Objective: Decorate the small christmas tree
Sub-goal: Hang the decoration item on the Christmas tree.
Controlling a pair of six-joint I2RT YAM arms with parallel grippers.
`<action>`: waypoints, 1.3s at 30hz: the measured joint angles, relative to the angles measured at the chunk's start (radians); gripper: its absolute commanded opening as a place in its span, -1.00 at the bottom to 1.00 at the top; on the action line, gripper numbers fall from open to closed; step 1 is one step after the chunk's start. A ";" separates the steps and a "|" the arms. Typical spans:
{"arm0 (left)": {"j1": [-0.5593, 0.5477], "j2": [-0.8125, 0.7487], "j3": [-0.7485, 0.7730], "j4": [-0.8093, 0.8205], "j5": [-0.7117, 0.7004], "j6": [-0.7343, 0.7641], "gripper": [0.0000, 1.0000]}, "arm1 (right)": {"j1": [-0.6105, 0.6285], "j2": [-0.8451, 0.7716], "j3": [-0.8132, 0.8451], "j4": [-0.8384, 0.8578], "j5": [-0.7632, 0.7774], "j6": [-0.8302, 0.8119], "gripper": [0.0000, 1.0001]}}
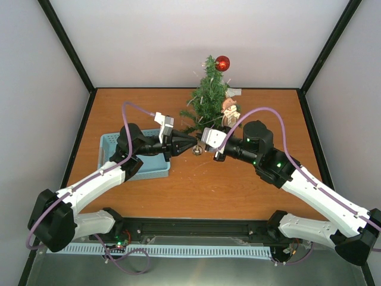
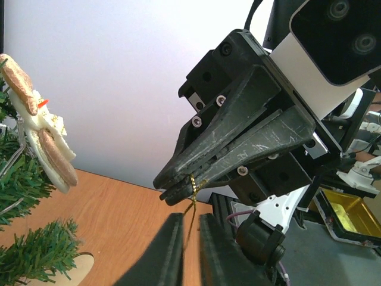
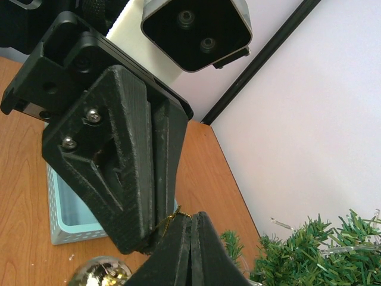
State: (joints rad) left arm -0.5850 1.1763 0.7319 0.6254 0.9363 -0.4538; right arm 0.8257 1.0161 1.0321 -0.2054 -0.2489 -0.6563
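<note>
The small christmas tree [image 1: 208, 98] stands at the back of the table and carries a red ball [image 1: 222, 62] and a pale figure ornament [image 1: 230, 111]. Its branches [image 2: 27, 179] [image 3: 309, 250] show in both wrist views. In front of it the two grippers meet tip to tip. My right gripper [image 1: 201, 143] [image 3: 191, 215] is shut on a gold string [image 2: 191, 186] [image 3: 169, 220]. A shiny gold ball [image 1: 196, 151] [image 3: 101, 271] hangs below it. My left gripper [image 1: 191, 145] [image 2: 190, 217] keeps a narrow gap, and the string runs down through that gap.
A light blue basket [image 1: 119, 149] sits on the left of the table under the left arm. The figure ornament [image 2: 41, 137] hangs close behind my right gripper. White walls and black frame posts enclose the table.
</note>
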 measured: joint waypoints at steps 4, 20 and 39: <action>0.000 0.003 0.000 0.007 -0.003 0.004 -0.99 | 0.000 0.000 0.000 0.000 0.005 0.004 -0.95; -0.001 0.032 -0.006 -0.085 -0.088 0.100 -0.99 | 0.001 0.002 -0.034 -0.056 0.141 -0.040 -0.95; -0.003 0.097 -0.006 -0.200 -0.119 0.199 -0.99 | -0.008 0.026 -0.093 -0.081 0.213 -0.069 -0.94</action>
State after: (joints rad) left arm -0.5880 1.2732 0.7261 0.4259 0.8169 -0.2550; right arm 0.8177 1.0416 0.9394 -0.2863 -0.0357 -0.7250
